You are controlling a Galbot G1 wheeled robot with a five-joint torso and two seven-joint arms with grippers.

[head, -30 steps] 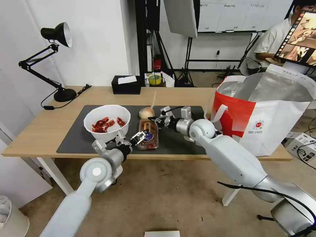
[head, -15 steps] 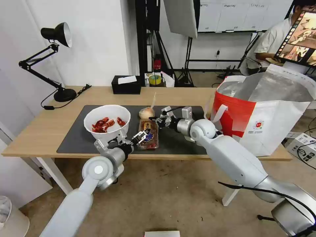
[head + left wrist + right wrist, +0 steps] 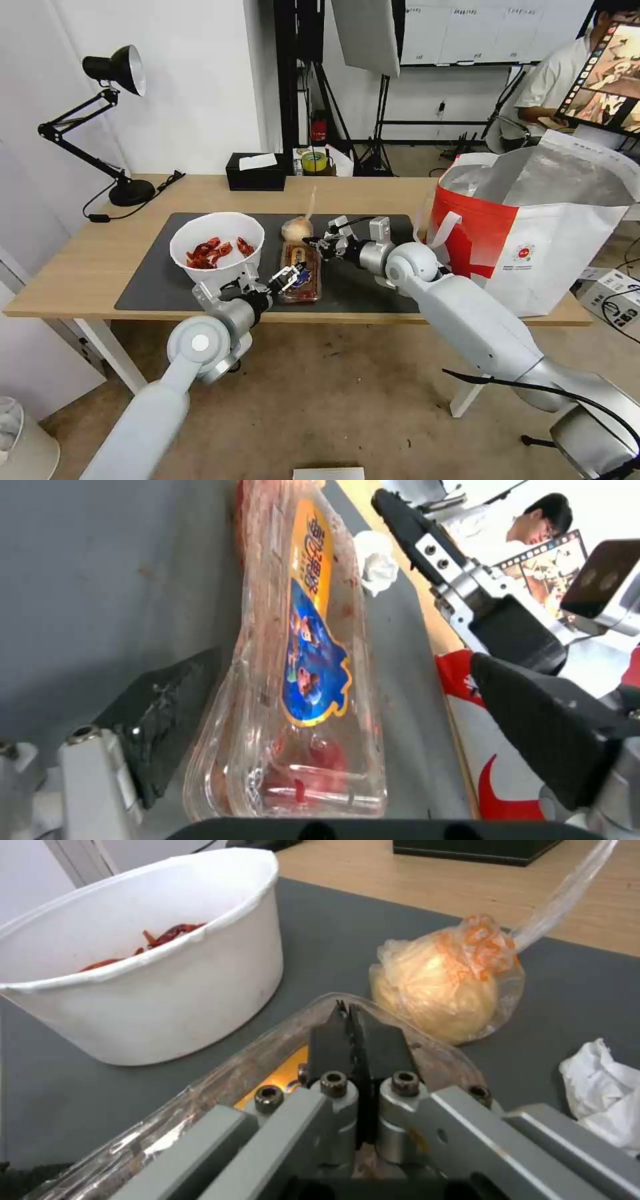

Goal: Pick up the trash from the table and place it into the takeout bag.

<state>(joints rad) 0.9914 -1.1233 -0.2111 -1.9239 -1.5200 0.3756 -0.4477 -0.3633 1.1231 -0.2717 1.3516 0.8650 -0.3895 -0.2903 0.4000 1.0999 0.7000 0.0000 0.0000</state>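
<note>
The clear clamshell box point(image 3: 301, 275) lies on the dark mat point(image 3: 150, 283) of the table point(image 3: 80, 267). My left gripper point(image 3: 288, 273) is open at the box's near end, one finger on each side of the box point(image 3: 300, 680). My right gripper point(image 3: 313, 241) is shut, its tips at the box's far rim point(image 3: 220, 1080); I cannot tell whether it pinches it. To the left stands the white bowl point(image 3: 217, 230) of red shells. The knotted bag point(image 3: 295, 229) lies behind the box. A crumpled tissue point(image 3: 607, 1090) lies beside it. The takeout bag point(image 3: 547, 247) stands open on the right.
A black tissue box point(image 3: 257, 171) sits at the table's far edge, a tape roll beyond it. A black desk lamp point(image 3: 120, 133) stands at the far left corner. The bag fills the table's right end, overhanging the right edge.
My left arm has crept a little forward, bringing its open fingers further along the clamshell box. The right gripper and the other things have stayed put.
</note>
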